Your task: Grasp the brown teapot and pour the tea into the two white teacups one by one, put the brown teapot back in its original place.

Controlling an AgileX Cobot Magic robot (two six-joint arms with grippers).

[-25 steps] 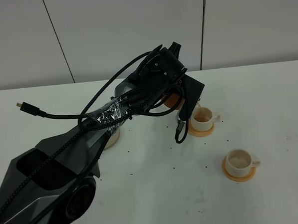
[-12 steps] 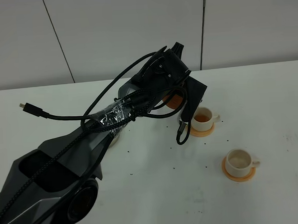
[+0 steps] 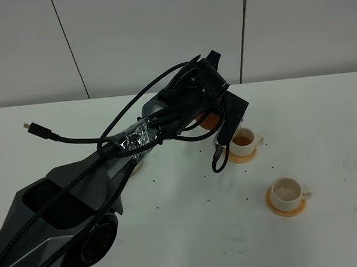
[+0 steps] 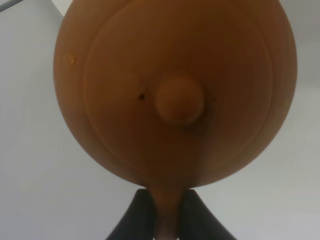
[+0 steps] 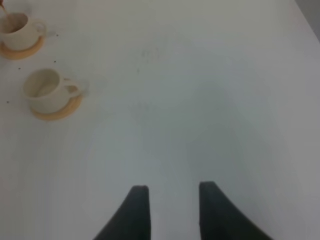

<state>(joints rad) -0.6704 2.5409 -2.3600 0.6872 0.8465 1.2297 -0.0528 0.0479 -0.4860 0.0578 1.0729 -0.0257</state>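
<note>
The left gripper (image 4: 166, 196) has its jaws clenched on the loop handle of the brown teapot (image 4: 175, 95), which fills the left wrist view with its knobbed lid (image 4: 179, 100) facing the camera and the handle pinched between the two dark tips. From the high camera the teapot (image 3: 209, 121) shows only as an orange patch, mostly hidden by the arm's black head and cables; it is held off the bench (image 3: 189, 228), just beside the farther teacup (image 3: 243, 142), and its tilt cannot be made out there. That cup sits on an orange coaster (image 3: 242, 157) and holds tea (image 3: 243, 140) – a reddish-brown pool. The nearer teacup (image 3: 287, 192) stands on its own coaster (image 3: 285, 208), well apart from the first; its inside looks pale, though faintly stained. The right gripper (image 5: 173, 187) hangs over bare bench with its jaws released and nothing between them – both cups lie off to one side in its view, the nearer (image 5: 46, 90) and the farther (image 5: 17, 27).
</note>
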